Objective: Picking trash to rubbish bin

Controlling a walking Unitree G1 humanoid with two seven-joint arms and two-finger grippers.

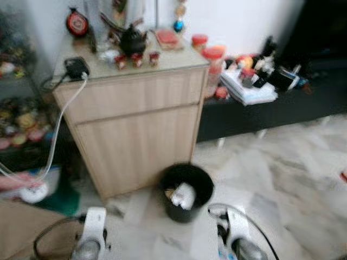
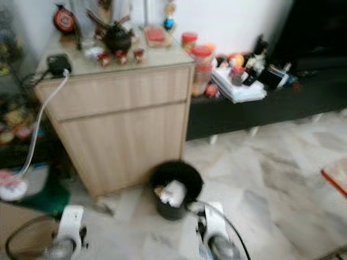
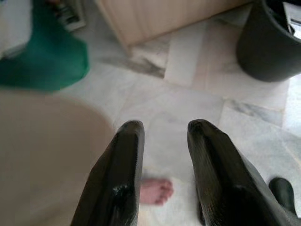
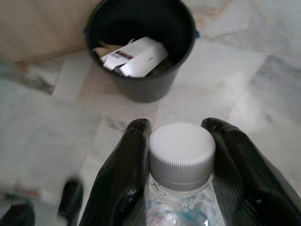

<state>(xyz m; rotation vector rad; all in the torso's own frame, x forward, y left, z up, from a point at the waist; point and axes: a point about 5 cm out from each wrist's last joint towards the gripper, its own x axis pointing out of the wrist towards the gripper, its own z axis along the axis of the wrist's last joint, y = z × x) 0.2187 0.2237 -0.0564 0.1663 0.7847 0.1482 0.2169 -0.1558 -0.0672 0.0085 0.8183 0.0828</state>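
R gripper [image 4: 181, 141] held low over the marble floor, fingers pinching a clear bottle [image 4: 182, 162] w/ white cap, just short of black bin [image 4: 141, 49]. L gripper [image 3: 162, 136] low beside it, fingers apart, holding nothing.

The rubbish bin [image 1: 187, 192] stands on the floor [image 1: 282, 179], just before the cabinet [image 1: 133, 124], at its right corner. A carton [image 4: 136, 56] lies in the bin. A low shelf [image 1: 260, 111] runs right of the cabinet.
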